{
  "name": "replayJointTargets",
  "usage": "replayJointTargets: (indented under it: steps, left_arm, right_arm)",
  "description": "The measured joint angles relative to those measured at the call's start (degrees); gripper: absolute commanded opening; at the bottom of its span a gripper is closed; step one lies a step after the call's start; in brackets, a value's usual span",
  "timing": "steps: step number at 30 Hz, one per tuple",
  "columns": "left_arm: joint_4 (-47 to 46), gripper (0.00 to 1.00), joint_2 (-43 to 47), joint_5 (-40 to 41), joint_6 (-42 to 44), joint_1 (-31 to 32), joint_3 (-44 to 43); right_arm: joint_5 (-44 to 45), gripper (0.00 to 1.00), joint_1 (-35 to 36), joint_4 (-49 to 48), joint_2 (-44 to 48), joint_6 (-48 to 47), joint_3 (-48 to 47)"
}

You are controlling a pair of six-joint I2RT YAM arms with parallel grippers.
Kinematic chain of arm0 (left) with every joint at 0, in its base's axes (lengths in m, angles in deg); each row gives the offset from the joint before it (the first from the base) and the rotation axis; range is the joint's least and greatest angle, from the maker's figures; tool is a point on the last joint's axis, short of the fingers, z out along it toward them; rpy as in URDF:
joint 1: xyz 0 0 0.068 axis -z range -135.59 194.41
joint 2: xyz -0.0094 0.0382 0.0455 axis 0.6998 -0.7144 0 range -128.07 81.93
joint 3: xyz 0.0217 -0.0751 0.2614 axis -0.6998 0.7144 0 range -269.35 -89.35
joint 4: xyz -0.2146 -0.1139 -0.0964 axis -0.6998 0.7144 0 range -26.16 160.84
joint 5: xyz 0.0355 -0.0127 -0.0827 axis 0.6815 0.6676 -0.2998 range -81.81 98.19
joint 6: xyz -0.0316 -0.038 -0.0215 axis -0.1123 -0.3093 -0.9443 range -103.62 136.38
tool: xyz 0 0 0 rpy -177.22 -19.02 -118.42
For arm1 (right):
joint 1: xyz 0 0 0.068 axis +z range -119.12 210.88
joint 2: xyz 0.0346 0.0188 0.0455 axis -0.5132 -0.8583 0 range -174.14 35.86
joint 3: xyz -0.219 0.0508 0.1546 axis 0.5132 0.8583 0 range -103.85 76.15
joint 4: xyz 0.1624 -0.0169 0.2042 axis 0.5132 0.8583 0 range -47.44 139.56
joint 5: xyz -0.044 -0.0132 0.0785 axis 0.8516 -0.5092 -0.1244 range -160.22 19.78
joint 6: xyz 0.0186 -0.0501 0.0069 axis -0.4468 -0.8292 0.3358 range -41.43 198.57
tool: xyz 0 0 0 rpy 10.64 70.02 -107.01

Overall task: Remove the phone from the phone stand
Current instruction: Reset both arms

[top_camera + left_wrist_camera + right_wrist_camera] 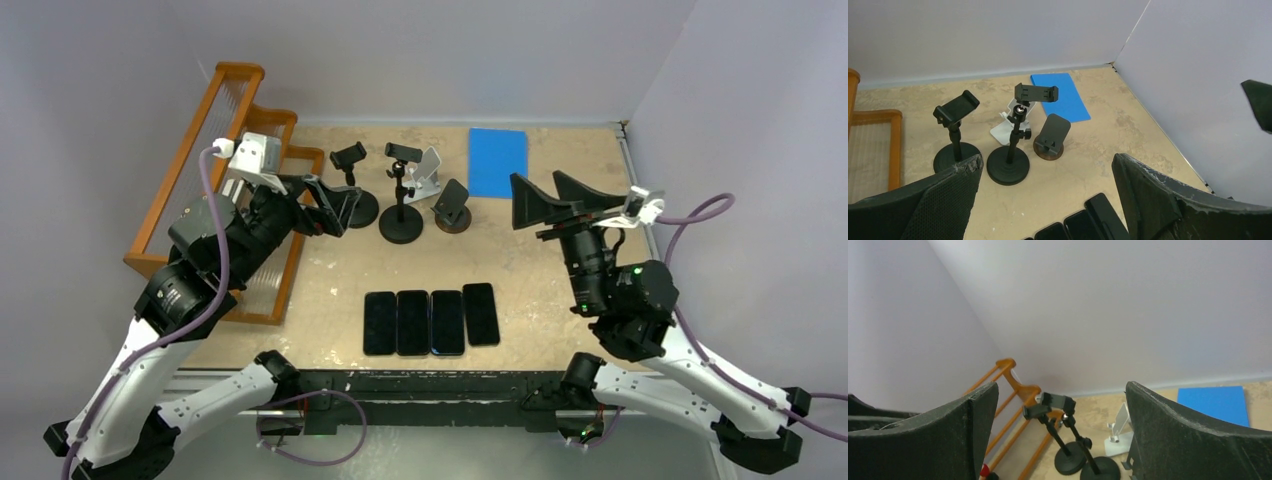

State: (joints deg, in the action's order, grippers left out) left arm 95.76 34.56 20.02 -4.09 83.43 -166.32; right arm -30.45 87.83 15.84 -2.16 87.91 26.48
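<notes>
Several black phones (430,320) lie flat side by side on the table near the front; their far ends show in the left wrist view (1088,222). Two black clamp stands (352,190) (402,200), a white stand (428,172) and a dark stand on a round brown base (452,207) stand behind them, none holding a phone. My left gripper (335,205) is open and empty, raised beside the left clamp stand (955,135). My right gripper (537,180) is open and empty, raised right of the stands and pointing toward them (1083,445).
A blue mat (497,162) lies at the back of the table. A wooden rack (235,170) runs along the left side, under my left arm. Grey walls close the back and right edges.
</notes>
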Motion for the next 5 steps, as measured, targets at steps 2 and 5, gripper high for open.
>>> replayJointTargets:
  steps: [2,5]
  left_arm:
    - [-0.09,1.00,0.20,0.00,-0.02,0.00,0.00]
    - [-0.09,1.00,0.37,0.31,-0.15,0.00,0.00]
  right_arm:
    - [-0.66,0.99,0.00,-0.48,-0.31,-0.04,1.29]
    - [-1.40,0.99,0.00,-0.76,-1.05,0.00,1.90]
